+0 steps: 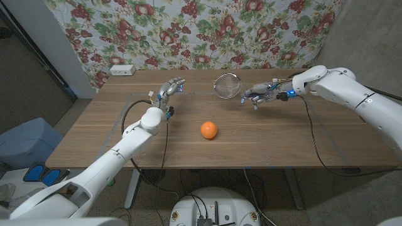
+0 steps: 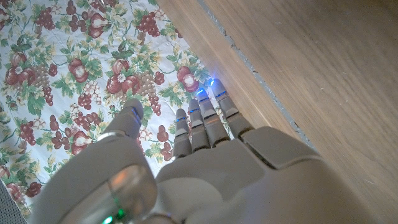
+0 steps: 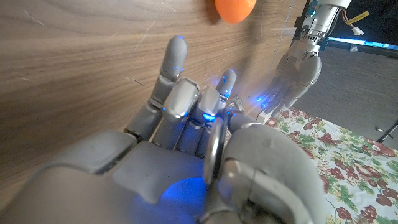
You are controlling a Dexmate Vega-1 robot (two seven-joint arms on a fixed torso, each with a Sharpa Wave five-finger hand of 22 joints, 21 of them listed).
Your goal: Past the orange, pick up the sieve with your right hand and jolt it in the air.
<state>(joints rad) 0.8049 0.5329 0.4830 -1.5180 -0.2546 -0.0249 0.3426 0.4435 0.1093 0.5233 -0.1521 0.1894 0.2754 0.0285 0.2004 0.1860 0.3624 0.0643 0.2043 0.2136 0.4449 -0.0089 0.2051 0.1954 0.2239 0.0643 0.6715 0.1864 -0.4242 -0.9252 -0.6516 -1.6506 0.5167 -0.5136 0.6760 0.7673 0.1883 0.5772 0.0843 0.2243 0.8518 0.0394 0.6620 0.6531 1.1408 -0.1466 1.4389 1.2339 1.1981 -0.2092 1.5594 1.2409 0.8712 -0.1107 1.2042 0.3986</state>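
Sieve is held up in air over desk, past orange. We see right hand beside sieve, fingers curled; thin metal handle appears pinched at thumb in right wrist view. We judge grasp made; sieve is lifted, jolt remains. Left hand raised, fingers apart, holds nothing.
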